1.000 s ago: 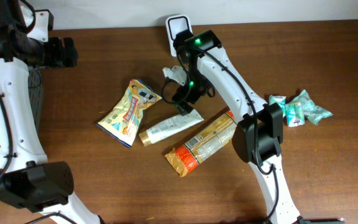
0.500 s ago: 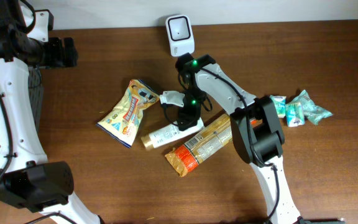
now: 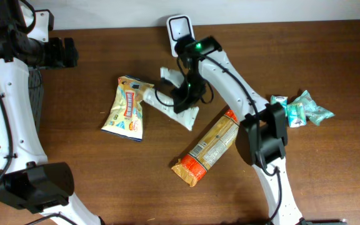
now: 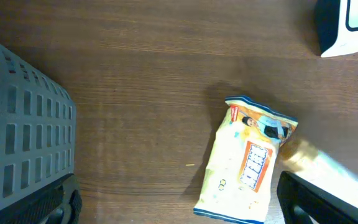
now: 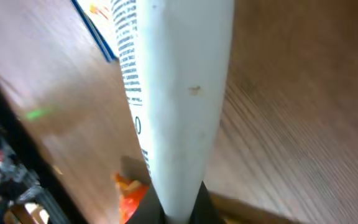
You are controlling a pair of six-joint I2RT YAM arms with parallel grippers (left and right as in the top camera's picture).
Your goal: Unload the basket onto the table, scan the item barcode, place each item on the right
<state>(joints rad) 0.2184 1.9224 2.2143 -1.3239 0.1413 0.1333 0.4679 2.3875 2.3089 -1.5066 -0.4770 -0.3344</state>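
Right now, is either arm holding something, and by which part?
The right gripper pinches the white tube near its flat end; left gripper holds nothing.

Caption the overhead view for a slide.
Right tool shut on the tube near the scanner; bag and bar lie nearby.

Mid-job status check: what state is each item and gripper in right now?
right gripper: shut on white tube
white tube: gripped, not yet at scanner
left gripper: open, empty
snack bag: lying flat on table
bar package: lying flat on table
scanner: standing upright
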